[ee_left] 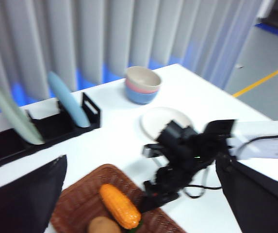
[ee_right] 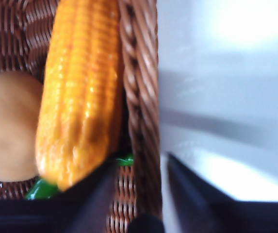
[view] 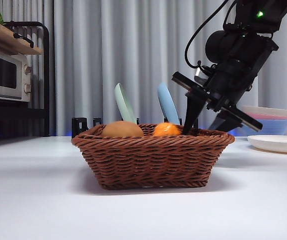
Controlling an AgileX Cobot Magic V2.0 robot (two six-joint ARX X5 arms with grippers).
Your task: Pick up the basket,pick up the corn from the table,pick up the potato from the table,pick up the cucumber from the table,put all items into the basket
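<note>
Front view: the basket [view: 153,157] sits on the table [view: 33,200]; potato [view: 122,129] and corn [view: 166,129] peek over its rim, and the right gripper [view: 203,125] straddles the rim beside the corn.

Left wrist view: the left gripper [ee_left: 139,194] hangs high above the basket, spread wide and empty.

Right wrist view: the jaws stand apart with the braided rim between them — the cucumber [ee_right: 41,190] lies under the corn, next to the potato.
</note>
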